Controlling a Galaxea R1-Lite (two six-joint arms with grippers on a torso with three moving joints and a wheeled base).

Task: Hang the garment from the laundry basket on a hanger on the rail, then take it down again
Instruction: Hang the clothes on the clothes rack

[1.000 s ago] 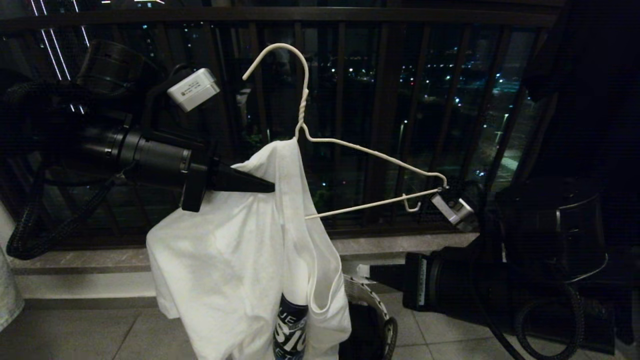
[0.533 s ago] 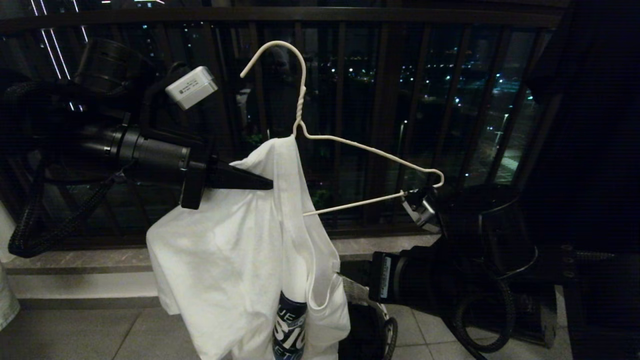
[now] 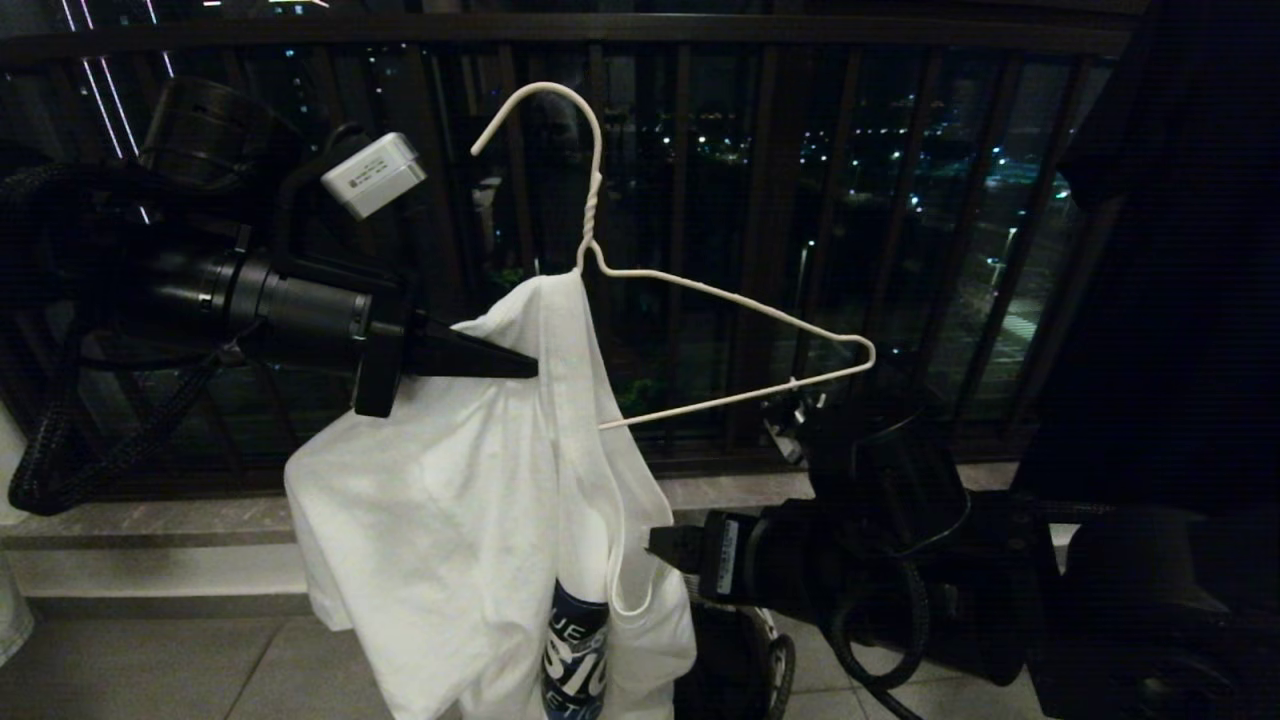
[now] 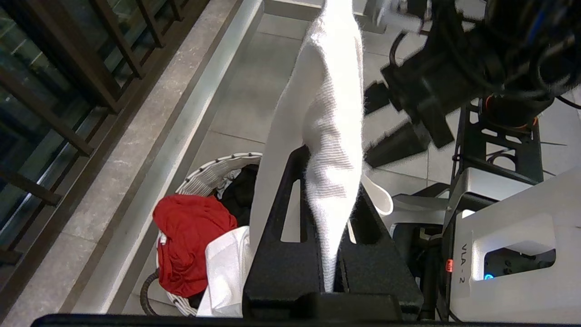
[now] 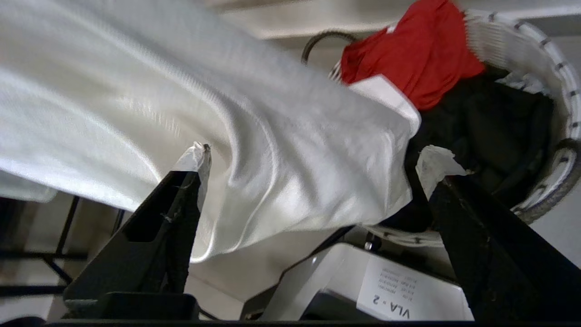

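My left gripper (image 3: 530,368) is shut on a fold of the garment (image 3: 450,500), a white T-shirt with a blue logo, which drapes over the left arm of the hanger (image 3: 720,300). That arm is hidden under the cloth. The hanger's hook points up in free air and its right arm is bare. In the left wrist view the left gripper (image 4: 331,175) pinches the garment (image 4: 327,113). My right gripper (image 3: 665,540) stands open, low beside the hanging cloth. In its own view the right gripper (image 5: 315,161) faces the garment (image 5: 181,113) with nothing gripped. The laundry basket (image 4: 213,168) stands on the floor below. The rail is out of view.
Dark balcony railing bars (image 3: 680,200) and a stone ledge (image 3: 150,520) run behind. A dark garment (image 3: 1180,250) hangs at the right. The basket (image 5: 563,113) holds a red garment (image 5: 408,54) and dark clothes. My white base (image 4: 513,254) is close by.
My right gripper has opened wide and dropped down and left to the lower part of the garment. The hanger has swung slightly left.
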